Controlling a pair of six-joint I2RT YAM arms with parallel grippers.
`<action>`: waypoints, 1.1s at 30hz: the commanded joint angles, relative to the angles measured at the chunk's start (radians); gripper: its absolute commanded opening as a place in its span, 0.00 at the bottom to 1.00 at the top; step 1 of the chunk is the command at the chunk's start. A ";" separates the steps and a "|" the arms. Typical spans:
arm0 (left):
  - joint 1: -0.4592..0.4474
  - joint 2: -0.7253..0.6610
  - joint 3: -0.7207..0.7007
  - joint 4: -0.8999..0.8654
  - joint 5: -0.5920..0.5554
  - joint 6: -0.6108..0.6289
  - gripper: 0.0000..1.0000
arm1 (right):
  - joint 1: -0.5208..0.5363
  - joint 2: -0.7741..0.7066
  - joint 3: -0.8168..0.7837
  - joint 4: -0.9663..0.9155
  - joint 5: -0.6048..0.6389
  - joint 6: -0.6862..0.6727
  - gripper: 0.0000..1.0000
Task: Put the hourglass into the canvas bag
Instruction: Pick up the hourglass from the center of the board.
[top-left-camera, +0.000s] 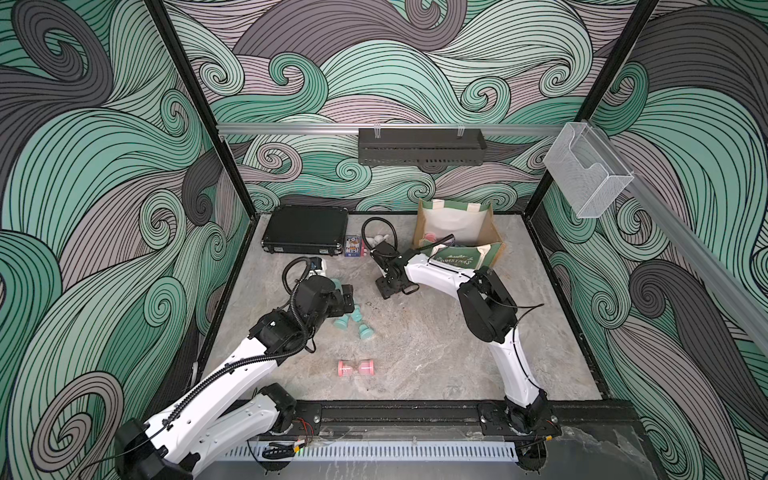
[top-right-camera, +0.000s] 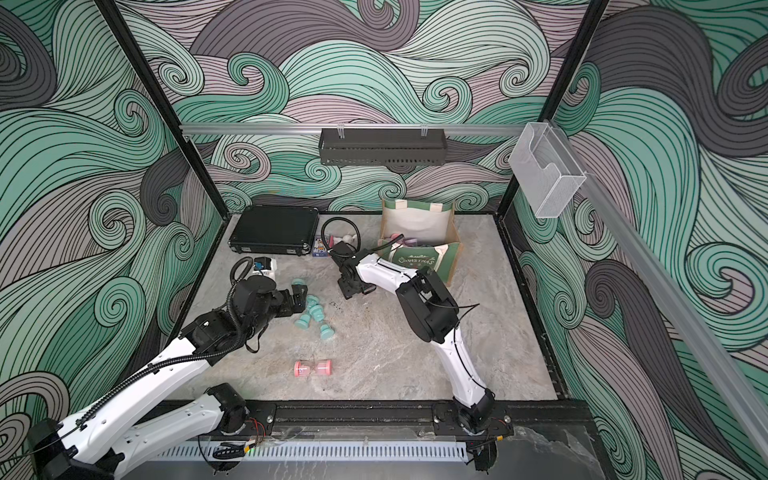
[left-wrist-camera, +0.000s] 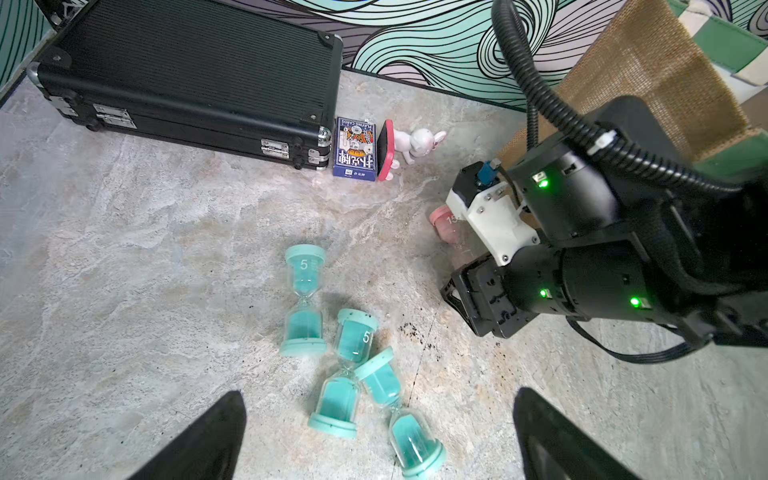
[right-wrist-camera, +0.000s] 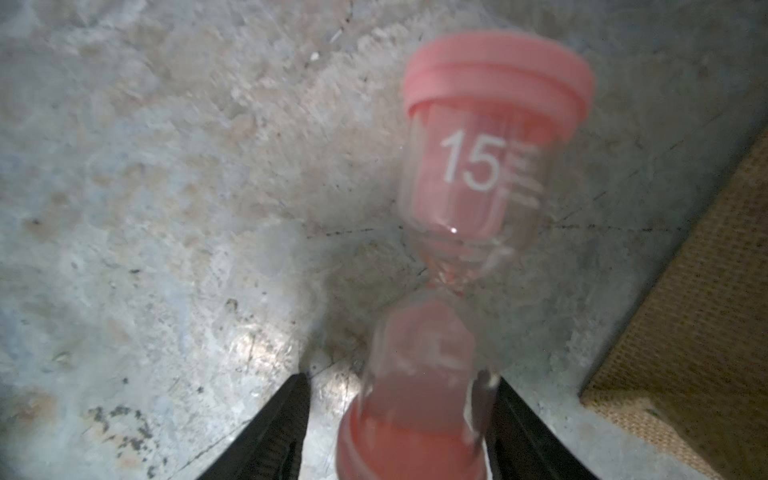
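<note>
A pink hourglass marked 15 lies on the table between the fingers of my right gripper. One finger touches its lower bulb; a gap shows at the other, so the gripper is open around it. This happens just left of the canvas bag, whose tan side is close by. The bag stands open at the back right in both top views, with small pink things inside. A second pink hourglass lies near the front. My left gripper hangs open over three teal hourglasses.
A flat black hard case lies at the back left. Next to it are a blue pack of playing cards and a white rabbit figure. Dark crumbs dot the table between the arms.
</note>
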 joint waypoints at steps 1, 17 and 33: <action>0.013 0.006 0.015 0.006 -0.002 -0.008 0.99 | -0.007 -0.019 0.003 -0.005 0.002 0.027 0.65; 0.015 0.030 0.058 0.002 0.020 0.008 0.99 | -0.005 -0.011 0.019 -0.001 -0.010 0.035 0.43; 0.017 -0.014 0.106 -0.042 0.064 0.048 0.98 | 0.007 -0.284 -0.007 0.006 -0.092 0.018 0.30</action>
